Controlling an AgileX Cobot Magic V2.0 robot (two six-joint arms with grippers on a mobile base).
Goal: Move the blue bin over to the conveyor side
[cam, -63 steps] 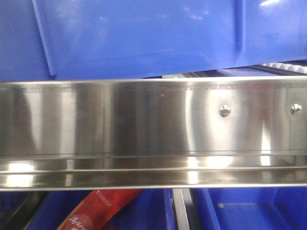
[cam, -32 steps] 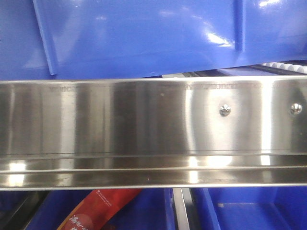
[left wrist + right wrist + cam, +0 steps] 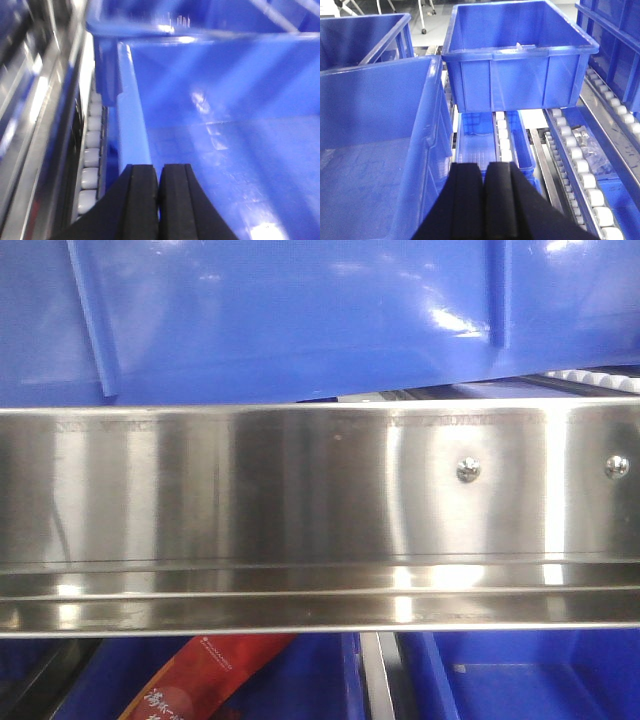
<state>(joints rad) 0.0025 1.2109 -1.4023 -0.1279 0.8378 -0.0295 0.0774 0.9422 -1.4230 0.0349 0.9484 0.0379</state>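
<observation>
Shiny steel rail (image 3: pixel 300 490) fills the front view, with a cut-off red packet (image 3: pixel 200 680) below. Beside white rollers (image 3: pixel 580 167), the empty blue bin (image 3: pixel 375 125) stands just left of the right fingers (image 3: pixel 467 200). These and the left fingers (image 3: pixel 142 200), seen blurred, are pressed together, holding nothing.

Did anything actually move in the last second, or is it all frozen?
Only a little. The blue bin above the steel rail shifted very slightly, though which way is hard to tell. A bright glare patch now shows beside its right rib, and the reflections on the rail have changed. The rail itself, its screws and the red packet below stayed put.
</observation>
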